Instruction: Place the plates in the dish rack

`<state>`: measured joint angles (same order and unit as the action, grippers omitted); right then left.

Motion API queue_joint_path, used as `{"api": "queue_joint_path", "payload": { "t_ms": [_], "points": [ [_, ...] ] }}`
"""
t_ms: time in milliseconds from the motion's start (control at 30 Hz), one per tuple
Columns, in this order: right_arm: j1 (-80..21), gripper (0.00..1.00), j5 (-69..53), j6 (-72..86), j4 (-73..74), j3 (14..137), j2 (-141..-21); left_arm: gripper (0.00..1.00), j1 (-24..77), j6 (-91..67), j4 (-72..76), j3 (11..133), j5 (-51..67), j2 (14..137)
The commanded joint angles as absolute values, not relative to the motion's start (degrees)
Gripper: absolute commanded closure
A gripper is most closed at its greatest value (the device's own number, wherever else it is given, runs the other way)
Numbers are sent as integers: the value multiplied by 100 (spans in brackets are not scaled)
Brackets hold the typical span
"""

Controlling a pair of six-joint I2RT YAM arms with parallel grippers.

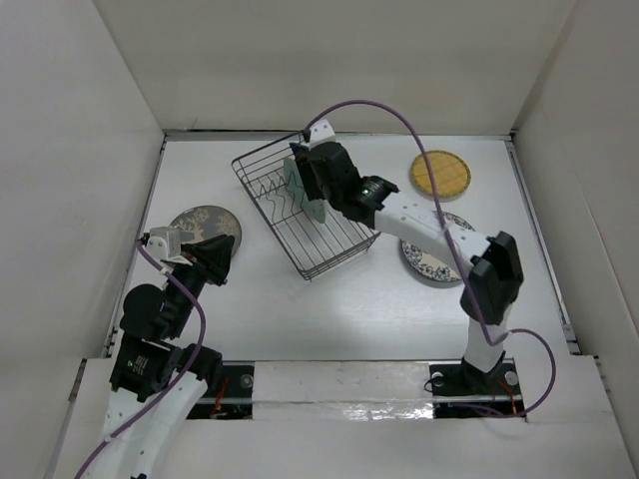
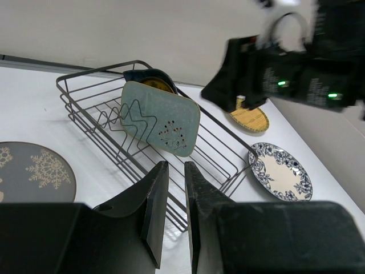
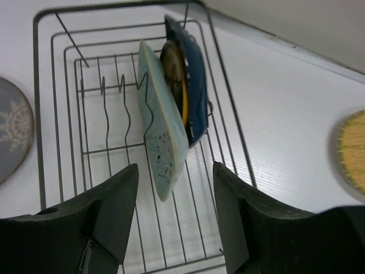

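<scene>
Plainly the risk sits at the right gripper (image 3: pixel 175 171): its jaws are spread wide and released, straddling the near end of the pale green glass plate (image 3: pixel 159 125) without appearing to touch it. That plate stands on edge among the tines of the dish rack (image 3: pixel 37 114), tilted back against a yellow round plate (image 3: pixel 173 71), which in turn leans on the dark blue leaf-shaped plate (image 3: pixel 194 80) at the rack's far end. If the arm pulls away crookedly, a finger could catch the glass edge and drag it out of its slot, or nudge the light wire rack across the table. The lean itself looks somewhat loose, so the plate might slide flat. Three dishes lie outside the rack: the grey floral plate (image 1: pixel 203 228) just beside the left gripper (image 1: pixel 212 261), whose fingers are drawn nearly together on nothing; a second yellow plate (image 1: pixel 440 174) near the back right; and the black-and-white patterned plate (image 2: pixel 279 171), which the right forearm partly covers in the overhead view and which would be awkward to reach.
</scene>
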<state>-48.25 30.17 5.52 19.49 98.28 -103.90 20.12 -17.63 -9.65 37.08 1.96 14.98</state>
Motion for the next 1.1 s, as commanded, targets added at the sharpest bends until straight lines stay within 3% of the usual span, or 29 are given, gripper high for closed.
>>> {"api": "queue_joint_path", "payload": {
  "t_ms": [0, 367, 600, 633, 767, 967, 1067],
  "points": [
    [-4580, 40, 2251, 370, 2635, 10554, -11002, 85, 1995, -1767, -712, 3700, 255, 1468],
    [-4280, 58, 2153, -132, 3471, 12329, -12374, 85, 1995, -1758, -721, 3700, 272, 1529],
    [-4280, 88, 2320, -290, 3919, 12779, -12753, 85, 1995, -1767, -721, 3700, 237, 1573],
    [-4280, 100, 2390, -290, 3946, 12736, -12744, 85, 1995, -1767, -721, 3700, 229, 1573],
    [-4342, 100, 2654, -202, 3474, 11938, -12262, 85, 1995, -1767, -712, 3709, 211, 1617],
    [-4640, 100, 3550, 211, 1111, 9875, -10996, 85, 1995, -1775, -694, 3709, 211, 1679],
    [-4729, 100, 4076, 211, 292, 9467, -10706, 85, 1995, -1775, -703, 3709, 229, 1714]
  ]
}}
